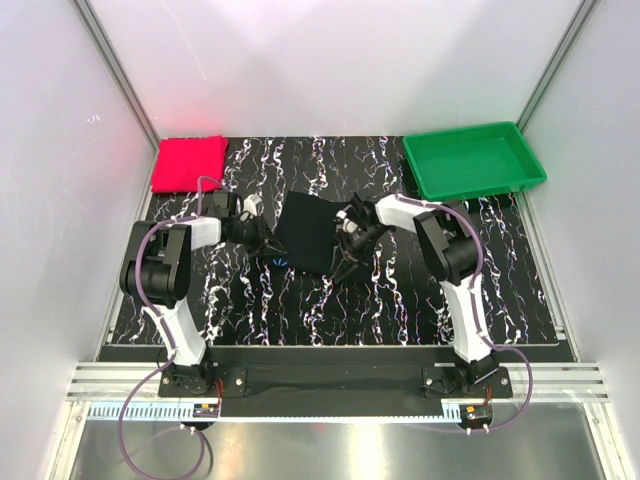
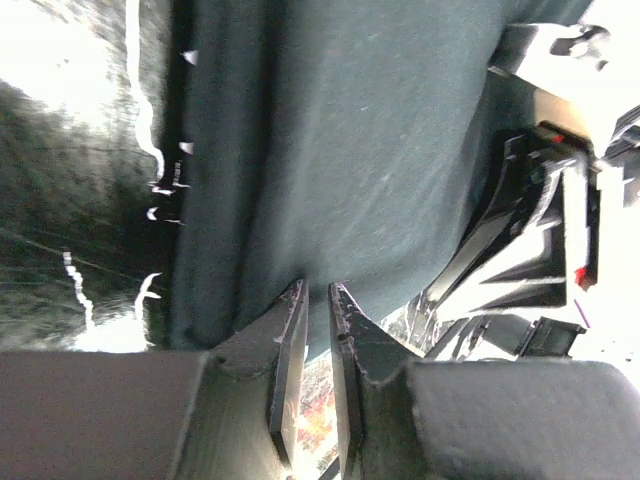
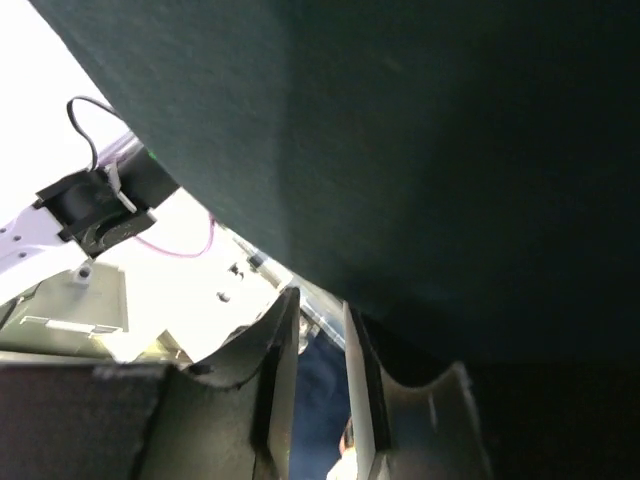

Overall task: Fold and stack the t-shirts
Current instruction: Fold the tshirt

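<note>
The black t-shirt (image 1: 308, 232) sits in a bunched, roughly square shape at the table's middle, between my two grippers. At its left edge my left gripper (image 1: 267, 240) has its jaws nearly together, and the hem (image 2: 330, 150) runs in between the tips (image 2: 318, 292). From the right, my right gripper (image 1: 347, 252) meets the shirt's near right corner; its narrow jaws (image 3: 320, 300) are part open beside the dark cloth (image 3: 450, 150), which hangs raised above the table. The pinkish-red t-shirt (image 1: 188, 163) lies folded flat at the back left corner, away from both grippers.
A green plastic tray (image 1: 472, 160) stands at the back right with nothing in it. The black marbled mat (image 1: 330, 310) covers the table. White walls with metal posts close in the left, right and back sides.
</note>
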You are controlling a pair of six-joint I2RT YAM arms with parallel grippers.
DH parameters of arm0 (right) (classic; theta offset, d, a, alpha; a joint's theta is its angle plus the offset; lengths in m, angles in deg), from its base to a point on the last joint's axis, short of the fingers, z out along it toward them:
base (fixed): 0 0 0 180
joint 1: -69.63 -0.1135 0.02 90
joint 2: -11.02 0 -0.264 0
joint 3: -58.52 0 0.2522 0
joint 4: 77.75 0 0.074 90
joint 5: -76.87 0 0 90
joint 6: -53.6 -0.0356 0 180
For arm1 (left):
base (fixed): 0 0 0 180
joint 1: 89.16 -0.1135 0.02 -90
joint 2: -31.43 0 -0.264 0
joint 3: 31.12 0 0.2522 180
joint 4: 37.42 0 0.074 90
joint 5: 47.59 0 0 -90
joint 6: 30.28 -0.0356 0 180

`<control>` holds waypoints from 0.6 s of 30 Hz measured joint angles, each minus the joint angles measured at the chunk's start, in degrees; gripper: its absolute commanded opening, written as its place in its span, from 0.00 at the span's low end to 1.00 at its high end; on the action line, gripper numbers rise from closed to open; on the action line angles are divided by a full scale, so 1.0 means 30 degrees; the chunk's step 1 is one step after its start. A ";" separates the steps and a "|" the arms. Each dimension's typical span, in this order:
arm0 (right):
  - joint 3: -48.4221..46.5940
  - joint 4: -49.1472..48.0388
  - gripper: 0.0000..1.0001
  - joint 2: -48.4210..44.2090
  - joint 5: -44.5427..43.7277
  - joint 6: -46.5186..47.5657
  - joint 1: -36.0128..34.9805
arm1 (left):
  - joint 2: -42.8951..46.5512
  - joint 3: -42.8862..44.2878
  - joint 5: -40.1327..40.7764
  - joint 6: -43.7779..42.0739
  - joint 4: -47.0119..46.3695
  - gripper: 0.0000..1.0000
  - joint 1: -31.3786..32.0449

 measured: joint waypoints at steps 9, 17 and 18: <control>0.4845 -0.1049 0.32 -0.2885 -0.0058 0.1377 0.4350 | -0.0029 -0.0087 0.0044 -0.0226 -0.0182 0.18 -0.0131; 0.7715 -0.0131 0.40 -0.6543 -0.2346 0.1209 0.5348 | 0.0634 -0.0168 0.0568 -0.0430 0.0605 0.24 -0.0182; 0.7847 0.0015 0.41 -0.7227 -0.2718 0.1042 0.5319 | 0.1144 -0.0197 0.0860 -0.0495 0.1027 0.25 -0.0219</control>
